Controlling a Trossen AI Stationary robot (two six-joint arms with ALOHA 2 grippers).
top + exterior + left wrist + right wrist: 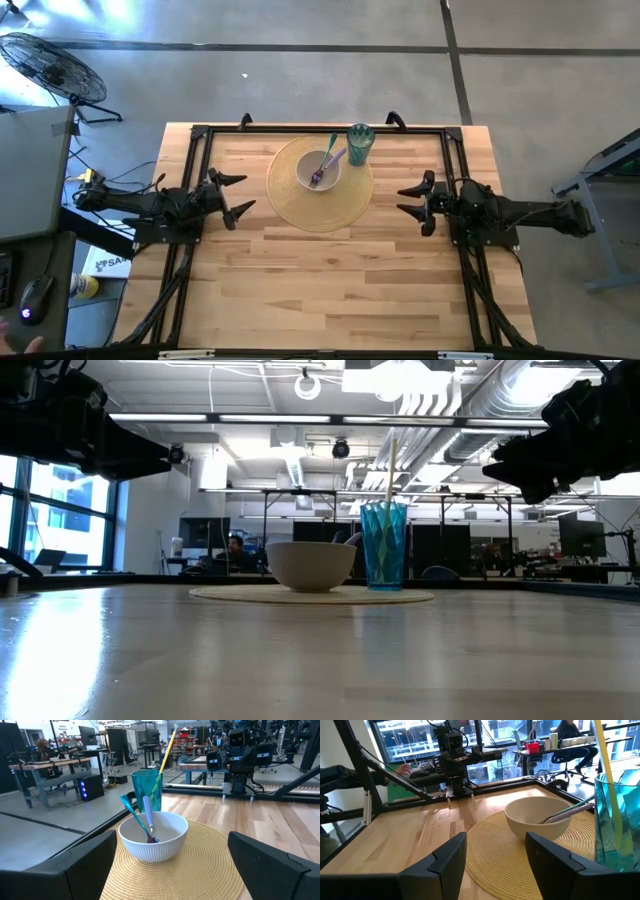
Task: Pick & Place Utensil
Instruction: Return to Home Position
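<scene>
A white ribbed bowl (321, 172) (154, 836) (538, 816) sits on a round woven placemat (320, 205) at the table's far middle. Two utensils, one teal-handled (136, 816) and one purple-handled (148, 815), lean in the bowl with their heads at its bottom. A teal tumbler (360, 144) (147, 788) (385, 545) holding a yellow-green straw stands on the mat just right of the bowl. My left gripper (237, 195) hovers open left of the mat. My right gripper (413, 202) hovers open right of it. Both touch nothing.
A black frame (300, 130) borders the table's far edge and sides. Bare wood (330, 290) stretches across the near half of the table. A fan (50, 65) and a grey computer monitor stand off the table at the left.
</scene>
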